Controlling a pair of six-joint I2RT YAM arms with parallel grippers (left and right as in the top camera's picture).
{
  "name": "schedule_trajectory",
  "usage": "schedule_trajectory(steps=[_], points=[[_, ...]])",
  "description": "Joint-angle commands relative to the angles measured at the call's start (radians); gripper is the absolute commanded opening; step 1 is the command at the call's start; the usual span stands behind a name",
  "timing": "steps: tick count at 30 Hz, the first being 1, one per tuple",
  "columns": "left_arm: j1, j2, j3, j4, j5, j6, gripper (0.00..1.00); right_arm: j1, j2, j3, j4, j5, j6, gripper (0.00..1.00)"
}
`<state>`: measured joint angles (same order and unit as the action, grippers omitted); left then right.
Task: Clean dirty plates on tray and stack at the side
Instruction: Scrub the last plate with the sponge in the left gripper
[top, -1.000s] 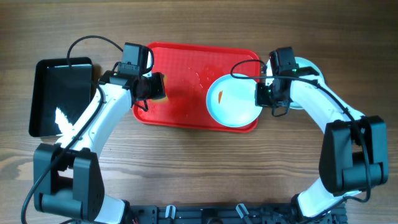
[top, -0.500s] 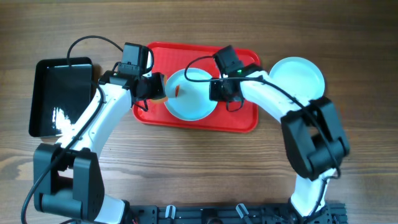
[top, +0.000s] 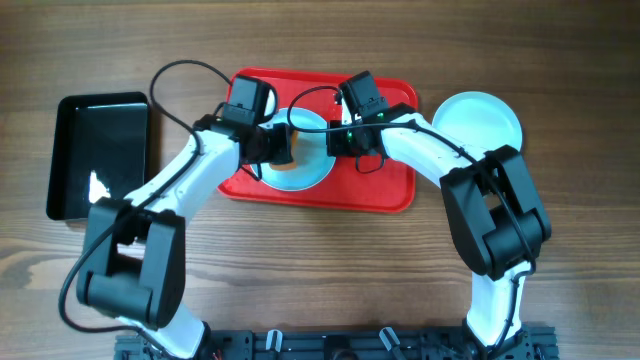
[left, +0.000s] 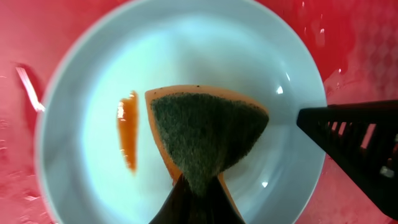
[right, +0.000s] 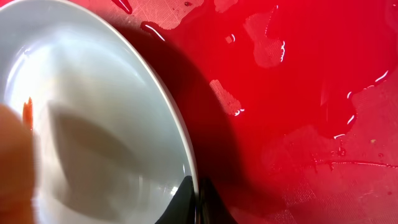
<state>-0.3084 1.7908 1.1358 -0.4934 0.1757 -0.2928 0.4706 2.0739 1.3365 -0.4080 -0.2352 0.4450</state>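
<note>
Though overhead hides smear (left: 127, 134), left wrist shows it beside sponge (left: 208, 127) pinched by left tool (left: 198, 200); right tool (right: 196, 200) pinches plate (right: 93, 124) rim.

The right gripper (right: 196, 200) pinches the rim of the dirty plate (right: 93, 124), and the wet red tray (right: 298, 93) lies under that plate.

On my overhead feed I see a black rectangular tray (top: 100, 155) at the far left of the table (top: 300, 270), glossy, with white glare near its lower edge. My left wrist feed shows a sponge (left: 205, 134) with an orange body and a dark green scouring face towards me, pinched into a wedge. Puddles of water (right: 267, 37) glisten on my right wrist feed.
</note>
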Motion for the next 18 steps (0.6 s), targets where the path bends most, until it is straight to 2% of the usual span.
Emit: schedule_trajectory(steps=[1, 10, 12, 13, 18], points=[[-0.007, 0.039, -0.005, 0.030, 0.015, -0.042, 0.04, 0.003, 0.030, -0.003, -0.005, 0.049, 0.011, 0.04], [-0.041, 0.150, -0.005, 0.135, 0.013, -0.105, 0.04, 0.003, 0.030, -0.003, -0.003, 0.053, 0.029, 0.04], [-0.041, 0.180, -0.005, 0.124, -0.104, -0.090, 0.04, 0.003, 0.030, -0.003, -0.004, 0.056, 0.028, 0.04], [-0.041, 0.183, -0.005, 0.105, -0.208, -0.054, 0.04, 0.003, 0.030, -0.003, -0.007, 0.056, 0.027, 0.05], [-0.041, 0.182, -0.005, 0.019, -0.695, -0.051, 0.04, 0.003, 0.030, -0.003, -0.008, 0.060, 0.026, 0.04]])
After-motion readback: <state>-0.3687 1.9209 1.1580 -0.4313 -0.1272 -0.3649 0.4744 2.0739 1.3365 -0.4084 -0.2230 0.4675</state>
